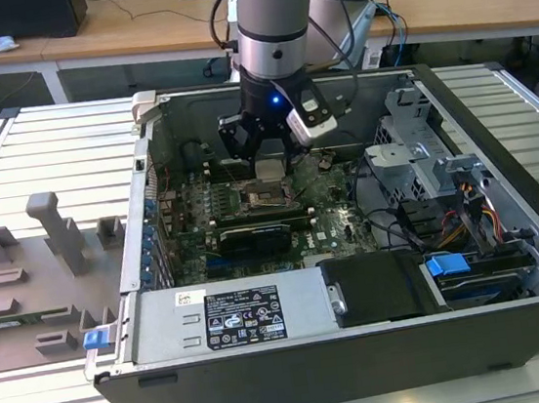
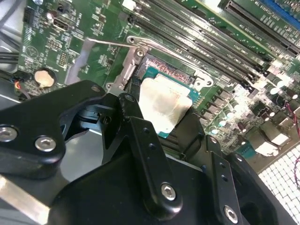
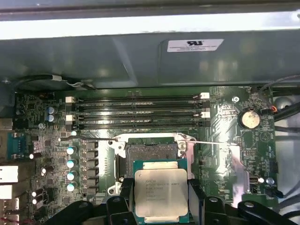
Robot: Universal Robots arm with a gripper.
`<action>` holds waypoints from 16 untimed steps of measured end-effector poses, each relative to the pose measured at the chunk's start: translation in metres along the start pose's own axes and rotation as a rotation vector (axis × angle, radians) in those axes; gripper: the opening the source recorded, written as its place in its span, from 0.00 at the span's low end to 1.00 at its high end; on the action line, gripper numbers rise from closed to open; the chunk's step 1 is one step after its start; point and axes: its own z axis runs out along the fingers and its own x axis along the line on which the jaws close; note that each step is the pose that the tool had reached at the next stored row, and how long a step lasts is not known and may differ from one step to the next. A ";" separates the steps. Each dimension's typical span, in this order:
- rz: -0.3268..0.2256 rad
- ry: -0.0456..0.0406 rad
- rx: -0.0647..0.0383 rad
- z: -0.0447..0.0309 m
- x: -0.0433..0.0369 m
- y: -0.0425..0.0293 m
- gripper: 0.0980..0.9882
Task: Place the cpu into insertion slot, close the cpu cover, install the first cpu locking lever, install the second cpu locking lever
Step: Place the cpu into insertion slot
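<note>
Status: step one of four in progress, nothing completed.

- The open computer case (image 1: 272,378) lies near the middle of the slatted tabletop (image 1: 36,142), with the arm reaching down into it.
- The end effector (image 3: 161,187) is clenched on the cpu (image 3: 161,194). One black finger presses against each of two opposite edges, and the silver-grey top faces up.
- The cpu hangs over the insertion slot (image 3: 152,151) but is offset toward one rim. Much of the dark contact field shows uncovered in both wrist views, so I judge the chip not seated. How high it sits above the slot cannot be told.
- The cpu cover (image 2: 78,61) is flipped back off the slot and lies over the green circuit board (image 3: 243,145), which shows through its window. It is not closed.
- Two thin locking levers, the first (image 3: 86,139) and the second (image 3: 215,142), stand out on opposite sides of the slot rim. Both look unlatched.
- The memory slots (image 3: 136,112) beside the socket are untouched.

Remaining: seat the chip, close the cover, latch both levers.
</note>
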 end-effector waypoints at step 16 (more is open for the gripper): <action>0.000 0.0000 0.000 0.0128 0.0080 -0.0005 0.50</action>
